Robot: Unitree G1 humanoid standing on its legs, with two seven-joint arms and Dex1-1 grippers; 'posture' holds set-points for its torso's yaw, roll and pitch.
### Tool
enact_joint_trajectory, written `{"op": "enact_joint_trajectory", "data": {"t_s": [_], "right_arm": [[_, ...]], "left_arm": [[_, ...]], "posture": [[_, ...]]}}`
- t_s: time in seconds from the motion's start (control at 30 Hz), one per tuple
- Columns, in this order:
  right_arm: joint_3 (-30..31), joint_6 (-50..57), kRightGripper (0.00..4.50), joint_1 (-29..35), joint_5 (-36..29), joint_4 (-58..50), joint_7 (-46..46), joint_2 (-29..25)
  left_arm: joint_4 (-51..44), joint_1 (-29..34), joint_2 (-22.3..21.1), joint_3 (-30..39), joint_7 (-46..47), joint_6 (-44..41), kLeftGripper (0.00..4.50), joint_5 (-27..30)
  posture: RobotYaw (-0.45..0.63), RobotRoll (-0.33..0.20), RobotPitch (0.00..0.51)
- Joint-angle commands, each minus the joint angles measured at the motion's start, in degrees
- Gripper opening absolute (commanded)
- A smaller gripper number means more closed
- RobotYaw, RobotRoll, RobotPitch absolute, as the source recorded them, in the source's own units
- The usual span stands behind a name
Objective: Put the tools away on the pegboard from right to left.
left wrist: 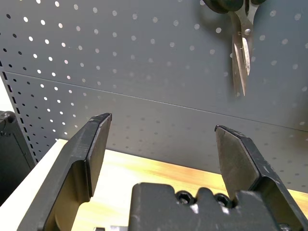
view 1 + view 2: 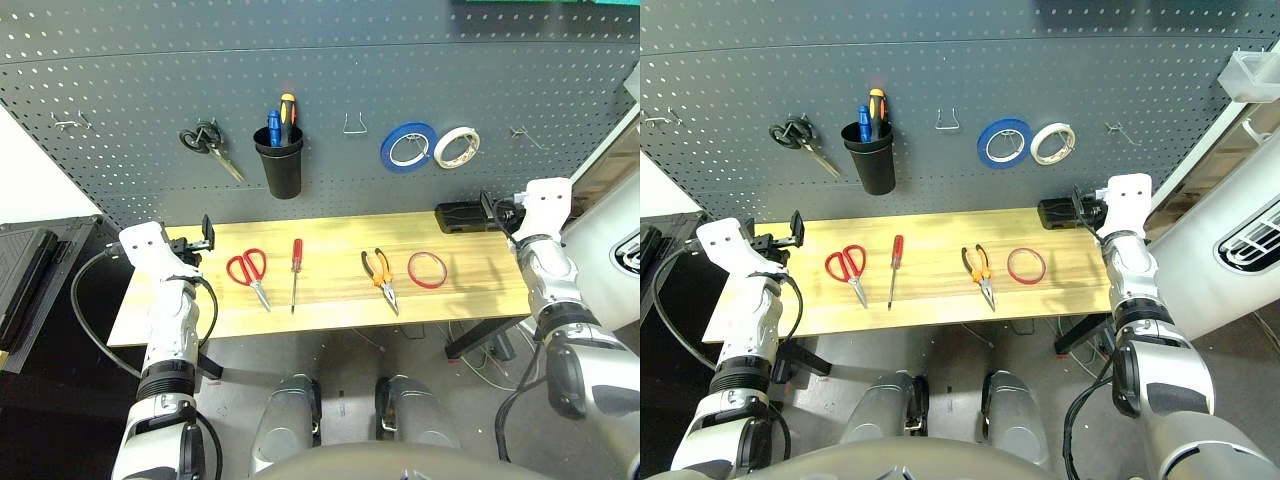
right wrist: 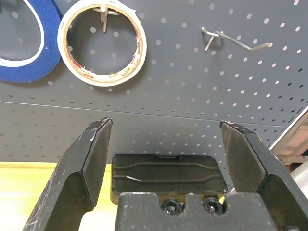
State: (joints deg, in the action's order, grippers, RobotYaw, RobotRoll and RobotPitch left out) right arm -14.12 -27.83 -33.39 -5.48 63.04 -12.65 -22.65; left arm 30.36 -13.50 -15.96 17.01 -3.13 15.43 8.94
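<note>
Holding two upright tools: the black cup (image 2: 283, 172) on the pegboard (image 2: 330, 90).

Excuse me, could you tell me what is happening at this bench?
Nothing is being handled right now. The robot's left gripper and right gripper are both open and empty. Red-handled scissors, a red-handled screwdriver, orange-and-black pliers and a red tape ring lie on the wooden table, not yet put away on the pegboard.
</note>
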Motion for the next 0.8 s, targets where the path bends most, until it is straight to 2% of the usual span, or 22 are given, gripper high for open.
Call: {"op": "enact_joint_trajectory", "data": {"t_s": [0.03,0.2,0.33,0.5,0.63,0.8], "right_arm": [[0.56,-0.35,4.48,-0.39,0.88,-0.01,1.33,0.05],[1.89,2.76,4.48,-1.45,1.92,-1.52,1.84,0.50],[4.37,10.60,4.48,-2.46,3.45,-5.52,1.14,-0.55],[8.17,28.64,4.48,-2.26,3.69,-15.78,-6.07,-2.47],[9.84,46.75,4.48,-0.85,1.60,-26.83,-12.21,-3.53],[13.55,68.00,4.48,0.06,1.46,-37.75,-15.43,-3.68]], "left_arm": [[1.32,-0.31,0.06,-0.12,-0.31,-0.02,4.50,-0.21],[1.71,-1.34,-0.84,-0.25,-1.77,-0.21,4.50,0.13],[-0.55,-1.48,-1.65,-0.76,-7.60,-2.13,4.50,2.70],[-8.78,1.50,-4.33,-2.12,-19.26,-8.15,4.50,7.81],[-18.01,4.99,-7.95,-5.53,-29.00,-16.84,4.50,11.81],[-25.61,6.93,-11.56,-10.30,-36.97,-24.59,4.50,13.24]], "posture": [[0.02,0.000,0.011],[0.01,0.000,0.022],[-0.03,0.000,0.044],[-0.07,0.000,0.071],[-0.07,0.000,0.093],[-0.05,0.000,0.128]]}}
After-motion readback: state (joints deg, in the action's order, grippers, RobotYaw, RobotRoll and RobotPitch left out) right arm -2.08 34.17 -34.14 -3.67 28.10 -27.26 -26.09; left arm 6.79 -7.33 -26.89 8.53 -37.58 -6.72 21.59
